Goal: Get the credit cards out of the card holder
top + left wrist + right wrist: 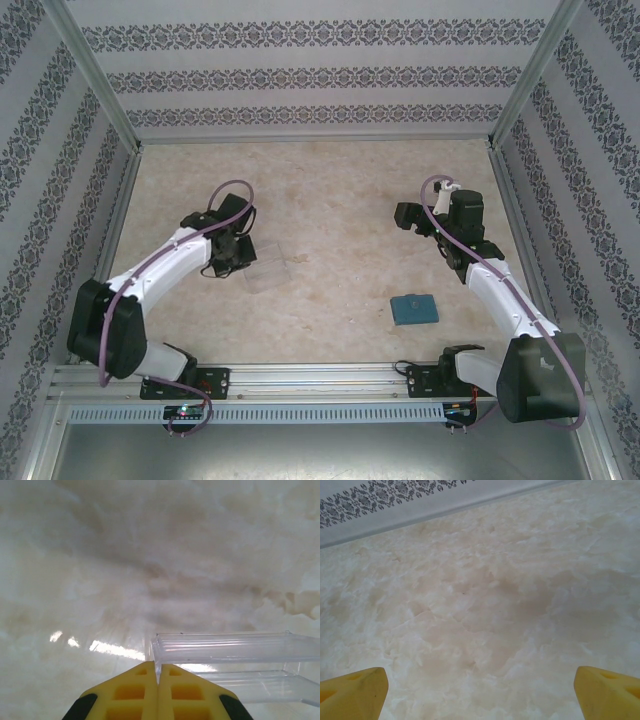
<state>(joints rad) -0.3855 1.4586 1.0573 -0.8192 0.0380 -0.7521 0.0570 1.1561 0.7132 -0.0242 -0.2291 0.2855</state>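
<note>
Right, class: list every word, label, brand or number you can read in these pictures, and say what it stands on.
None can be read.
The teal card holder shows no legible print from above; any mark is too small to tell.
The clear tray bears no visible print.
The wall bands are ornament, not lettering.
</note>
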